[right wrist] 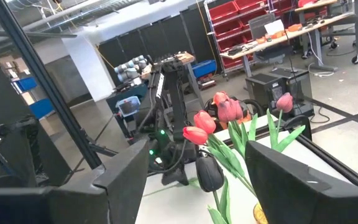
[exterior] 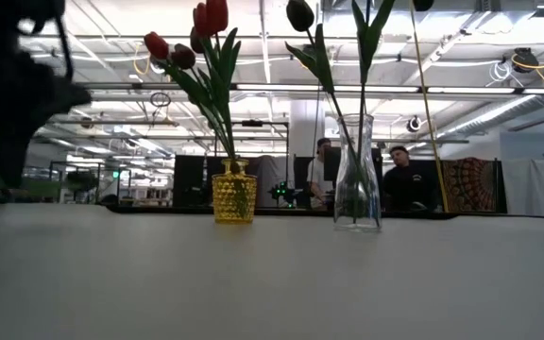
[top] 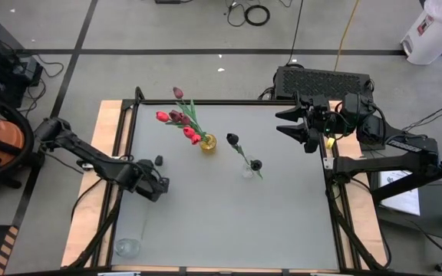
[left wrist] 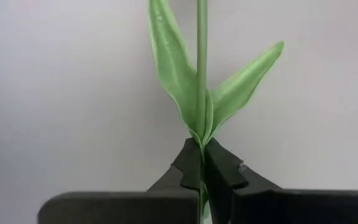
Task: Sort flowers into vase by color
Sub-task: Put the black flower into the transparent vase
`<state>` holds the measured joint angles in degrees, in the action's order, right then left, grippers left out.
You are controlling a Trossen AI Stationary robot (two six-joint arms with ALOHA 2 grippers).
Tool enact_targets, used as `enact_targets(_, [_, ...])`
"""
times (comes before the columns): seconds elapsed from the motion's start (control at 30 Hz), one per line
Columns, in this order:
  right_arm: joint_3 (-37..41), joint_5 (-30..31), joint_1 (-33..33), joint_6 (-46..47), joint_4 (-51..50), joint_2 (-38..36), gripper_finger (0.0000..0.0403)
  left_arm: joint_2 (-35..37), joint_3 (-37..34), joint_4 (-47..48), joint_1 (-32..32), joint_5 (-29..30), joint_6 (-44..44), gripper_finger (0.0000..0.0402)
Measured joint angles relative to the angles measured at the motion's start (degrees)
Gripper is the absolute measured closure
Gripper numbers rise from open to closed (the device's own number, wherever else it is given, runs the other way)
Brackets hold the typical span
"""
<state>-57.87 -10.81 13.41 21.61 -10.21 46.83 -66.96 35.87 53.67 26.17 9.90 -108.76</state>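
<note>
Left gripper [left wrist: 201,177]: clamped tight on a green tulip stem [left wrist: 201,74], low over the table [top: 206,215].
Right gripper [top: 296,123]: fingers apart, empty, waiting at the table's far right edge.

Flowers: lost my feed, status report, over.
Left gripper shut on a tulip stem. Right gripper open, waiting at table edge. Reds in yellow vase, darks in clear vase. Nothing in the way.

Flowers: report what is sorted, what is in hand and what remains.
Done: red and pink flowers stand in the yellow vase, two dark flowers in the clear vase. In hand: the left tool is shut on a green stem. Left: placing it; an empty vase waits.
</note>
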Motion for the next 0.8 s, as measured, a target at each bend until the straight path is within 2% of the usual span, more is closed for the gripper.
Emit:
enact_targets(0.27, [0.0, 0.77, -0.01, -0.19, -1.95, 0.01, 0.0145, 0.02, 13.98, 6.77, 0.11, 6.86, 10.52, 0.0398])
enact_targets(0.4, [0.0, 0.76, 0.01, -0.42, -2.57, 0.05, 0.0145, 0.05, 21.65, 7.26, 0.2, 9.77, 15.8, 0.0398])
enact_targets(0.6, [0.0, 3.67, 0.02, -1.92, -2.57, 0.09, 0.0145, 0.02, 32.17, 6.8, 1.21, 9.96, 25.69, 0.0398])
enact_targets(0.8, [0.0, 6.74, 0.02, -4.47, -2.54, 0.09, 0.0145, 0.02, 39.78, 6.82, 4.15, 8.19, 28.74, 0.0398])
